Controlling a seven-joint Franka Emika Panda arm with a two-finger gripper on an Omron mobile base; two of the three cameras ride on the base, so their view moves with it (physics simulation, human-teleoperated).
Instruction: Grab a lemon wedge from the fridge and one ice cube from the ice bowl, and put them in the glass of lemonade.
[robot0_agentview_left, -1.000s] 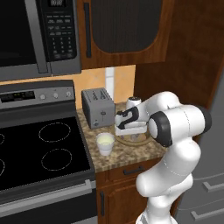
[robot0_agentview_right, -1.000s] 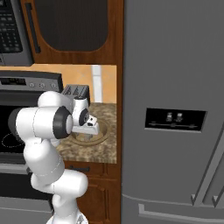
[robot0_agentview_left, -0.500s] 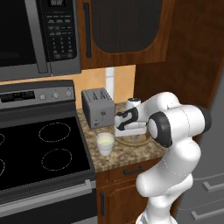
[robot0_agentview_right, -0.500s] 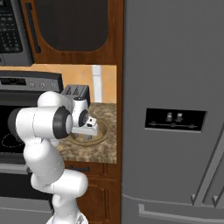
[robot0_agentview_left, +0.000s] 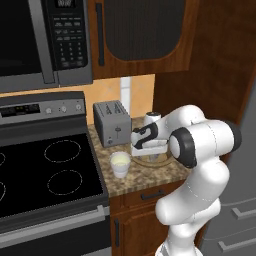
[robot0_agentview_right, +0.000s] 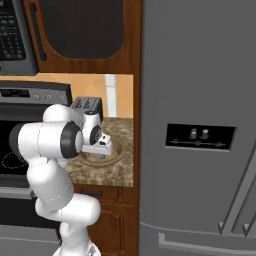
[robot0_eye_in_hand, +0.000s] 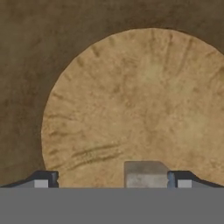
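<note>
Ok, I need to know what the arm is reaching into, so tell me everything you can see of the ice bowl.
The ice bowl is wide, shallow, round and tan-brown, wood-like with a streaked grain on its flat floor. It sits upright on the speckled counter between toaster and fridge. The open gripper hangs low inside it, a small grey ice cube between its fingertips.

glass of lemonade (robot0_agentview_left: 120, 164) upright | ice bowl (robot0_agentview_right: 116, 152) beside fridge (robot0_agentview_right: 200, 125)

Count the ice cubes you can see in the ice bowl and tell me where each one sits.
1. A single grey ice cube lies on the floor of the ice bowl, between the open gripper fingertips. The hand may hide others.
</note>
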